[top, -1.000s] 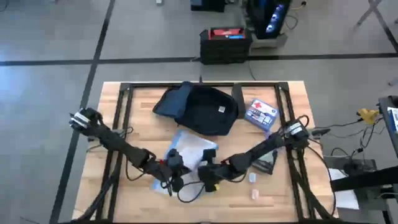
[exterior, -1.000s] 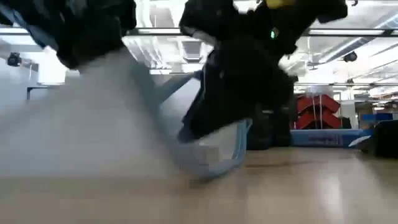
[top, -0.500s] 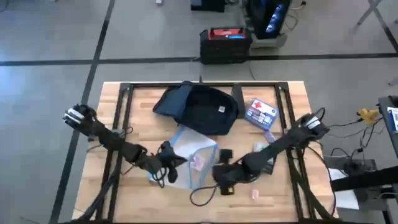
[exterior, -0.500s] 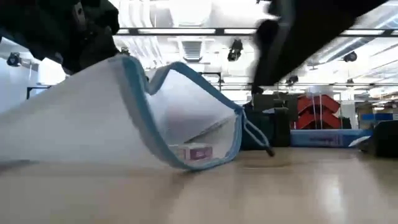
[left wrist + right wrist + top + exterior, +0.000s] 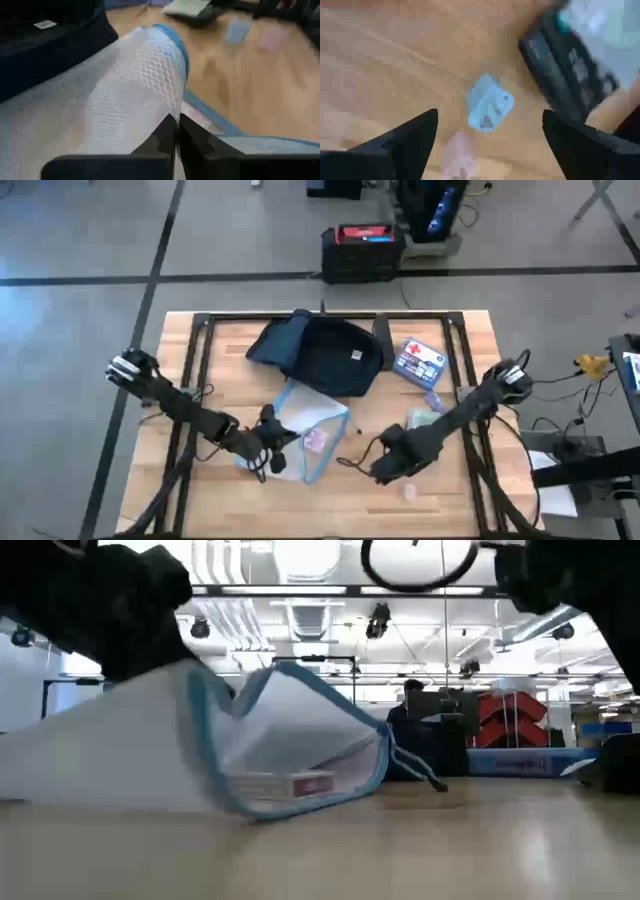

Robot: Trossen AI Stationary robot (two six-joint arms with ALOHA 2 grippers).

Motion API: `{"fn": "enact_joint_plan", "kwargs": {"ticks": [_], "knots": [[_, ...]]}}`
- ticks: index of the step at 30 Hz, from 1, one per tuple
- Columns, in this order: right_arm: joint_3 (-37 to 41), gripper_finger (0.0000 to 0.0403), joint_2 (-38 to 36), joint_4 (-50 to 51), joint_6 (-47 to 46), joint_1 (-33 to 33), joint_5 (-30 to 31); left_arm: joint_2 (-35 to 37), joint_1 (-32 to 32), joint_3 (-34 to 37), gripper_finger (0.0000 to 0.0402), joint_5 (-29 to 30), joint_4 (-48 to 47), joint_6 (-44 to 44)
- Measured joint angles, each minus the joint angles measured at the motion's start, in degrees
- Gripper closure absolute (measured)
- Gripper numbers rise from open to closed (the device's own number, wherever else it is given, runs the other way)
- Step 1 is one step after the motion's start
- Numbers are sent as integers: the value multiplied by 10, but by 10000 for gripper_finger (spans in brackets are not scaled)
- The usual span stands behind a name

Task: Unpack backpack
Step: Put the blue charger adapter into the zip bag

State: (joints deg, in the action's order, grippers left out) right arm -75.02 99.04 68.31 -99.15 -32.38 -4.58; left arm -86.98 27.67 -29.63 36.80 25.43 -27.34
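Left claw [image 5: 176,131] pinches the mesh pouch [image 5: 305,435] just beside the backpack [image 5: 330,355]; right claw [image 5: 487,135], spread, should descend squarely.

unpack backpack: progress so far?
Done: a blue-white box, a dark flat device and small packets lie out on the table beside the backpack.
In hand: left gripper pinches the mesh pouch; right gripper open above the packets.
Left: a small box shows inside the pouch; backpack interior not visible.
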Motion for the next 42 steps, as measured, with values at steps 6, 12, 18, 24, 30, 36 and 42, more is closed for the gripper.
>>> {"fn": "enact_joint_plan", "kwargs": {"ticks": [6, 12, 18, 24, 30, 36, 42], "knots": [[7, 86, 1, -19, -65, 0, 7, 8, -48, -9, 401, -50, 1, 59], [39, 122, 1, -63, -84, 0, 15, 8, -74, -14, 401, -94, 1, 76], [80, 146, 1, -106, -98, -3, -14, 8, -74, -14, 401, -98, -2, 75], [125, 172, 4, -216, -104, -4, -14, 1, -72, -14, 401, -105, -6, 67], [154, 262, 4, -244, -74, -4, 24, -13, -71, -14, 401, -115, -6, 54], [139, 314, 4, -247, 25, -2, 111, -14, -70, -14, 401, -119, 1, 57], [105, 314, 4, -328, 224, 5, 265, -14, -67, -13, 402, -168, 57, 106]]}}
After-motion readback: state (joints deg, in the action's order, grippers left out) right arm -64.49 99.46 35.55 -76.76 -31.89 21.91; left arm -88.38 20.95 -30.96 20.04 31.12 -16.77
